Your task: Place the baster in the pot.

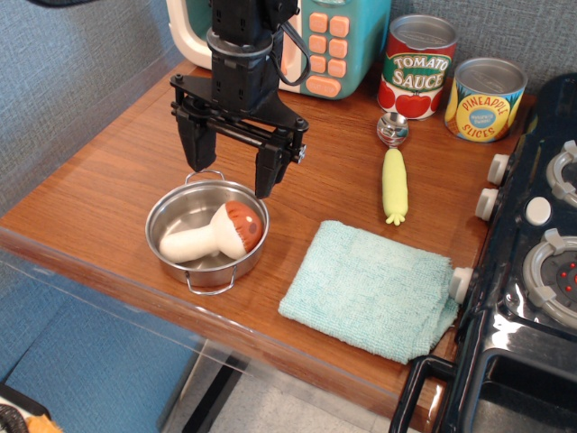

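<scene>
The baster [213, 234], a cream stem with a reddish-brown cap, lies on its side inside the steel pot [168, 214] near the counter's front left. The cap rests against the pot's right wall and the stem points left. My gripper [229, 177] hangs open and empty just above the pot's far rim, its two black fingers [266, 177] spread wide apart.
A yellow corn-handled scoop [393, 171] lies to the right. A light blue cloth [370, 289] lies at the front right. Tomato sauce [416, 67] and pineapple [486, 98] cans stand at the back. A toy microwave [325, 41] is behind the arm; a stove [532, 271] is at the right.
</scene>
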Action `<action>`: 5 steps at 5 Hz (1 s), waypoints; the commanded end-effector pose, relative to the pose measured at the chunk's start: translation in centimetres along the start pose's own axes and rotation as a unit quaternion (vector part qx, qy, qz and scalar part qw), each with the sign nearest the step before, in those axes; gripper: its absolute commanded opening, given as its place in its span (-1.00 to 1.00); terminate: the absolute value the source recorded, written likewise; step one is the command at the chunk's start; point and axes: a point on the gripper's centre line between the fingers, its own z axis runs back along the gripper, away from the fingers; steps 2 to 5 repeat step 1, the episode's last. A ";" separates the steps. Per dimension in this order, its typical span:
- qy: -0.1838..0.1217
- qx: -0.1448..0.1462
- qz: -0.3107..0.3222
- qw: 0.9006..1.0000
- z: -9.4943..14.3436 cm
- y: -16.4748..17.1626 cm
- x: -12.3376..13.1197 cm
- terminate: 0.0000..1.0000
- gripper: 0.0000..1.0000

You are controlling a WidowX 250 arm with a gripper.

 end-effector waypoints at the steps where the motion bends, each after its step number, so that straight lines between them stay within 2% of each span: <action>1: -0.023 0.000 0.001 1.000 1.3 0.1 0.0 1.00 1.00; 5: -0.023 0.000 0.001 1.000 1.3 0.1 0.0 1.00 1.00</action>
